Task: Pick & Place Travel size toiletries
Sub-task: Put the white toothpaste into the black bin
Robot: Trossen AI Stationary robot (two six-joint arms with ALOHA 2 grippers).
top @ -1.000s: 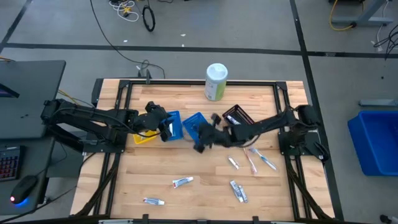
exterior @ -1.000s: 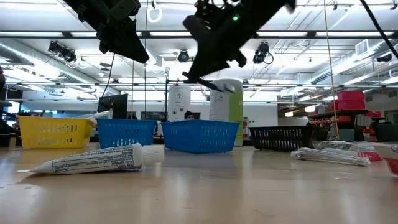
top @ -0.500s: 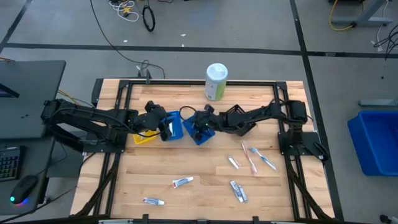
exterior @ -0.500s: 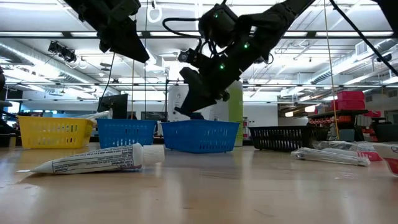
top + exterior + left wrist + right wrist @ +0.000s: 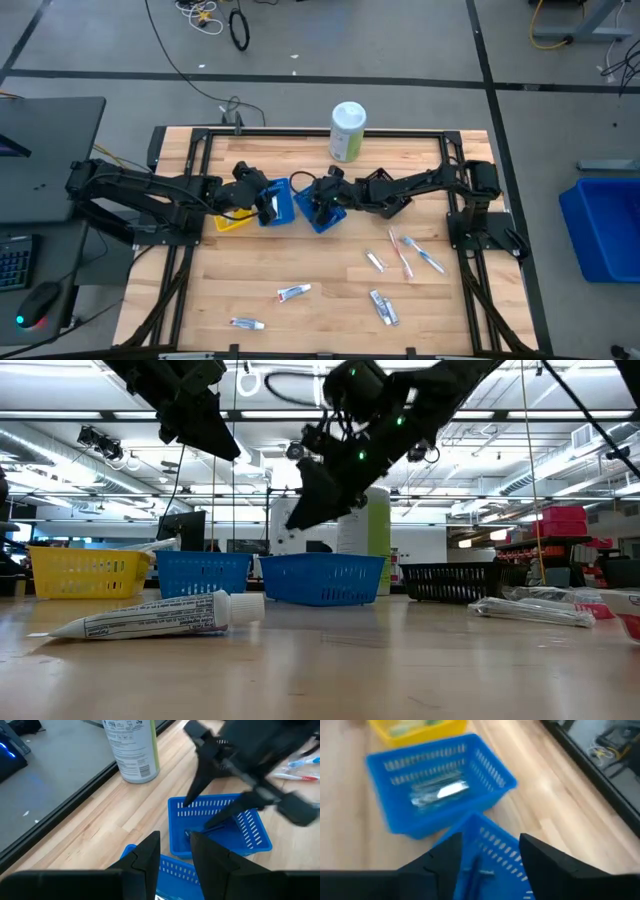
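Note:
Travel size toiletries lie loose on the near half of the table: small tubes [image 5: 293,292] [image 5: 247,323] [image 5: 383,307] and toothbrushes [image 5: 405,255]. My right gripper [image 5: 320,200] [image 5: 490,865] hangs open over the right blue tray [image 5: 318,208], touching nothing. A thin dark item [image 5: 481,866] lies on that tray's bottom. My left gripper [image 5: 262,205] [image 5: 175,857] is open and empty above the left blue tray [image 5: 278,205], which holds silvery packets [image 5: 440,792].
A yellow tray [image 5: 232,222] stands left of the blue ones and a black tray [image 5: 382,185] sits under my right arm. A tall white-green canister [image 5: 347,130] stands at the far edge. The near middle of the table has bare wood between the scattered items.
My right gripper has shifted slightly above the right blue tray, sinking a little and rolling. Its fingers have opened there. My left arm has kept still.

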